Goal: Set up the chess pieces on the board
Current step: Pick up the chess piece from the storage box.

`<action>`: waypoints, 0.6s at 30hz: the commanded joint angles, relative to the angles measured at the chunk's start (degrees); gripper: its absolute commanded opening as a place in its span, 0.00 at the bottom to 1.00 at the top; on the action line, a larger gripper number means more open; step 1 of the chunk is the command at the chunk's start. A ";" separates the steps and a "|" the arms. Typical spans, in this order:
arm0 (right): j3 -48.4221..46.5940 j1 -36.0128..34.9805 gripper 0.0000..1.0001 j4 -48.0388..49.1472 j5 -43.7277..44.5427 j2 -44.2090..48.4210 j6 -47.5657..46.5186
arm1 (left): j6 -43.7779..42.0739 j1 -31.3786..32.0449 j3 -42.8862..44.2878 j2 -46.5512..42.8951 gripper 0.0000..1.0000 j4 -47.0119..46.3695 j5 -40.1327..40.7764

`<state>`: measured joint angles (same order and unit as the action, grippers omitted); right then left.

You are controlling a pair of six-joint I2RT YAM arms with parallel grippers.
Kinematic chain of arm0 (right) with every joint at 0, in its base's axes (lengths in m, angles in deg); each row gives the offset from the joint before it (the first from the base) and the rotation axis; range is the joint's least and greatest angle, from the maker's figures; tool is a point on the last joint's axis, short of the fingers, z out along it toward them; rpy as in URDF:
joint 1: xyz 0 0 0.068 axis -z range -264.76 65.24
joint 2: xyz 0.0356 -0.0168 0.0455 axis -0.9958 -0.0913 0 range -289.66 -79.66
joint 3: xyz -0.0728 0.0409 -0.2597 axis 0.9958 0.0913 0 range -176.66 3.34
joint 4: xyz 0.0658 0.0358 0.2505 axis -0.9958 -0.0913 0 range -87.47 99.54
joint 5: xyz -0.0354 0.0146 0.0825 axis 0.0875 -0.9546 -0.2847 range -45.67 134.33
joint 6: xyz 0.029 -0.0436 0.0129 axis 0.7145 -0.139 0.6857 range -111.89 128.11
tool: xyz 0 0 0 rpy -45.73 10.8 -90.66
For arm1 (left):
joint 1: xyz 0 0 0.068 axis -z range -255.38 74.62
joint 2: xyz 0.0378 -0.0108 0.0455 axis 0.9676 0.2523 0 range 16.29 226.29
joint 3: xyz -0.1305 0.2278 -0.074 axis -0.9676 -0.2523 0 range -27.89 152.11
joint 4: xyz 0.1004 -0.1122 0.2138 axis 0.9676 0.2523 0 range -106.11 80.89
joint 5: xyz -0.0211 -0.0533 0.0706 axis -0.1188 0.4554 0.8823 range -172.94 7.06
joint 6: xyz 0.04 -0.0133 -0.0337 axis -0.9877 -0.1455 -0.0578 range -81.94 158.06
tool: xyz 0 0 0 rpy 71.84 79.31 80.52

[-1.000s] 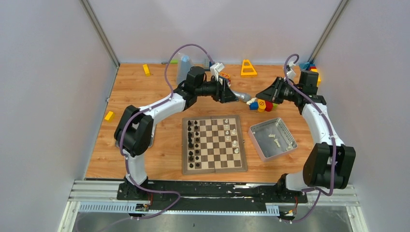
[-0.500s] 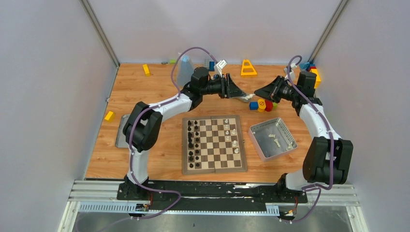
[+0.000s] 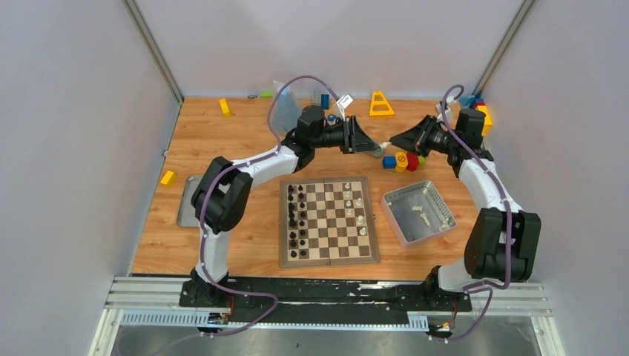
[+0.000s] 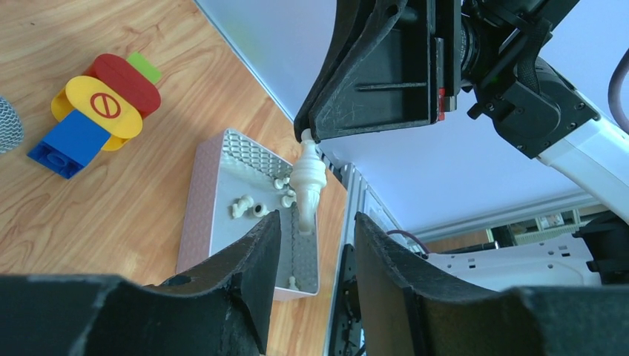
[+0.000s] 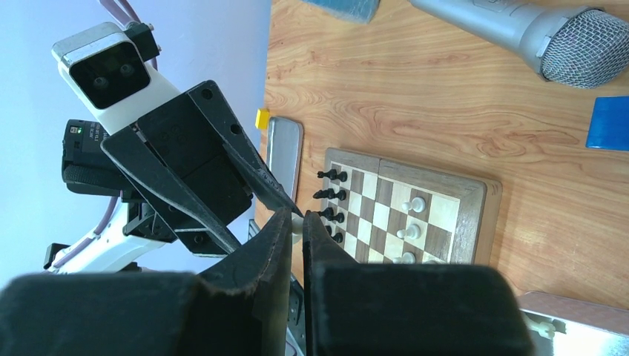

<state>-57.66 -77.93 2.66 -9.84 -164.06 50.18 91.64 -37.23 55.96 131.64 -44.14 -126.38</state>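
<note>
Wood-grain worktop, walled in grey, carried the board at its near centre, with black pieces lined along the board's left side and a few white ones towards its right. An open metal tin just right of the board held more white pieces.

Above the far side of the worktop, beyond the board's far edge, my two arms met tip to tip. My right end effector was closed tight on one end of a white chess piece, which hung clear in the air. My left end effector stood part open, its fingers on either side of the piece's free end and, as far as the wrist view showed, not touching it.

This looked to me like a hand-over, with most of the white side not yet set out. To do it well, I judged the left fingers should be centred on the piece's thicker body rather than its narrow end, and should clamp fully before the right let go. The right should then back straight off, without twisting. So small and smooth a piece could easily slip and drop.
</note>
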 commanded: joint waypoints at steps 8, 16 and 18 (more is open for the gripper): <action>-0.36 0.11 0.00 2.48 -1.62 -0.51 0.93 | 0.69 0.49 2.73 0.83 0.37 -1.72 -0.70; -0.44 0.11 0.00 2.50 -1.74 -0.55 0.57 | 0.98 0.69 3.26 1.40 0.22 -1.28 -1.08; -0.52 0.11 0.00 2.40 -1.45 -0.29 -0.01 | 0.81 0.69 3.13 1.24 0.18 -0.90 -1.18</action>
<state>-57.66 -77.93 3.01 -10.41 -164.58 50.46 92.34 -37.04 56.90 132.80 -44.10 -126.60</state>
